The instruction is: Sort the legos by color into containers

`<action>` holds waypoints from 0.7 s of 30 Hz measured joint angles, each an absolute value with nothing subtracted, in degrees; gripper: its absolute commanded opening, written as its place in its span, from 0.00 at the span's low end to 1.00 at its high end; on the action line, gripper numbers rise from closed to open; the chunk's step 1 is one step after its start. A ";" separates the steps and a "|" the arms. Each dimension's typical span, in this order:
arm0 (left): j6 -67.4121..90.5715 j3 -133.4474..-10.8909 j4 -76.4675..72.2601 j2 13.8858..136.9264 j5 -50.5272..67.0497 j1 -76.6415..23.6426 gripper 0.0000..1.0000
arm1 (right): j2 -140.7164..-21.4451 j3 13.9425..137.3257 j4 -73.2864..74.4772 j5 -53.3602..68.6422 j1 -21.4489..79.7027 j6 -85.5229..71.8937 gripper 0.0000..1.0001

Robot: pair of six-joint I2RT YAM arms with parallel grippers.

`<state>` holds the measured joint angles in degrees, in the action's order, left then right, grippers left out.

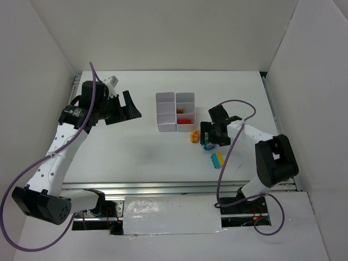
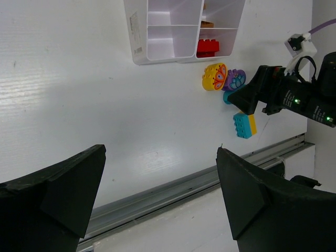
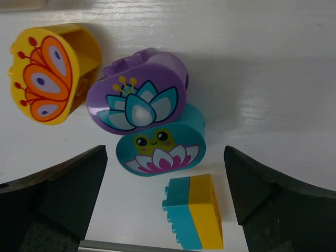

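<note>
Toward the far edge of the worktop [image 1: 136, 157], about midway across, stands the white containers [image 2: 137, 44] block, two columns by three rows. Its near right compartment holds a red brick [image 2: 207, 46], and the compartment behind that one holds a small orange-brown piece [image 2: 207, 24]; the left column looks bare.

Just off the block's near right corner, four legos lie loose on the worktop. A yellow butterfly brick [image 3: 50, 73] lies just beside a purple lotus brick [image 3: 139, 97], which touches a teal frog brick [image 3: 160, 144]. A blue-and-yellow brick [image 3: 194, 218] sits a little nearer the near edge, apart from them.

The right gripper [image 3: 164, 153] hovers over this cluster, fingers spread wide on either side of the frog brick, gripping nothing. The left gripper [image 1: 130, 107] hangs above the worktop left of the containers, well apart from them, also spread wide and empty.
</note>
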<state>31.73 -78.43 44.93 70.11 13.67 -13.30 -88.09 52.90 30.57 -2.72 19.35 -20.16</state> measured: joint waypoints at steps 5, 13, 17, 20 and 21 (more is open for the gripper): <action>31.66 -78.37 44.95 70.08 13.93 -13.30 0.99 | -90.98 53.41 30.02 -3.46 19.40 -18.79 0.94; 31.59 -77.45 44.91 70.08 14.28 -13.30 1.00 | -95.44 55.92 29.21 -5.69 21.30 -17.72 0.81; 31.53 -77.17 44.91 70.11 14.44 -13.30 0.99 | -96.20 56.34 29.26 -7.01 21.61 -17.82 0.55; 31.48 -77.17 44.91 70.11 14.44 -13.30 1.00 | -96.05 56.34 29.26 -8.21 21.61 -18.41 0.38; 31.48 -77.17 44.91 70.11 14.46 -13.30 1.00 | -95.81 56.29 29.26 -8.45 21.61 -18.52 0.34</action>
<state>31.48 -77.17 44.91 70.11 14.46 -13.30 -95.81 56.29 29.26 -8.45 21.61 -18.52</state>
